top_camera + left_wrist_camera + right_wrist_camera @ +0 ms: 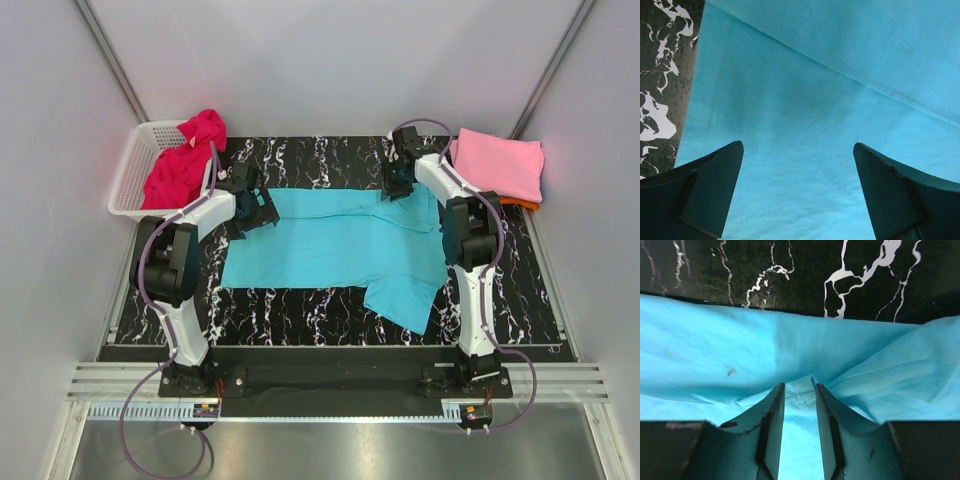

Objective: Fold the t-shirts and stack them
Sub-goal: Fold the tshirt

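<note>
A turquoise t-shirt [330, 250] lies spread flat on the black marbled table [300, 152], with one sleeve folded down at the front right. My left gripper [255, 207] is over the shirt's far left edge. In the left wrist view it [797, 145] is wide open just above the cloth [815, 75], holding nothing. My right gripper [398, 185] is at the shirt's far right edge. In the right wrist view it [800, 386] is part open just over a raised, stitched fold of the turquoise cloth [715, 355]. A magenta-red shirt [185, 160] is heaped in the basket.
A white lattice basket [130, 175] stands at the far left corner. A folded light pink shirt [500, 165] lies at the far right on top of an orange one [520, 203]. Grey walls close in both sides and the back.
</note>
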You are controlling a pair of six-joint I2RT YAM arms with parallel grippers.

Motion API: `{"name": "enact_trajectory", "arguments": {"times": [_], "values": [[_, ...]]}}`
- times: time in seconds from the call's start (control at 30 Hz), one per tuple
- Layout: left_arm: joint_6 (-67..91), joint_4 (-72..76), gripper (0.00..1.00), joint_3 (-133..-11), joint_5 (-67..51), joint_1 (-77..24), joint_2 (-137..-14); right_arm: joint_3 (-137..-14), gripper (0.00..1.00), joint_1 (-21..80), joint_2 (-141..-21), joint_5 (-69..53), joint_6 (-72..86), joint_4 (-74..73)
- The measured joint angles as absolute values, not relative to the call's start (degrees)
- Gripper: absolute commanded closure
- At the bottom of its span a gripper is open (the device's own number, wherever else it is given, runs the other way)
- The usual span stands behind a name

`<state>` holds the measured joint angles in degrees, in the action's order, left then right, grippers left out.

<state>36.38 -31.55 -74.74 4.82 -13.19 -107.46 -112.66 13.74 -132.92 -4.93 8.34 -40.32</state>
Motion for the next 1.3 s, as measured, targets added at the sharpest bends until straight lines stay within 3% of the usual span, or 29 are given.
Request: {"name": "enact_trajectory", "arguments": {"times": [1.1,1.3], "values": [[35.79,-31.53,0.01,-74.74,4.91,-13.19,-107.46,-110.54,0.63,13.78,-133.29,-1.98,7.14,-37.71],[35.77,-31.53,0.01,-74.72,4.93,-13.19,-107.46,-110.65,0.86,13.78,-134.21,-1.96,7.33,-37.60]]}}
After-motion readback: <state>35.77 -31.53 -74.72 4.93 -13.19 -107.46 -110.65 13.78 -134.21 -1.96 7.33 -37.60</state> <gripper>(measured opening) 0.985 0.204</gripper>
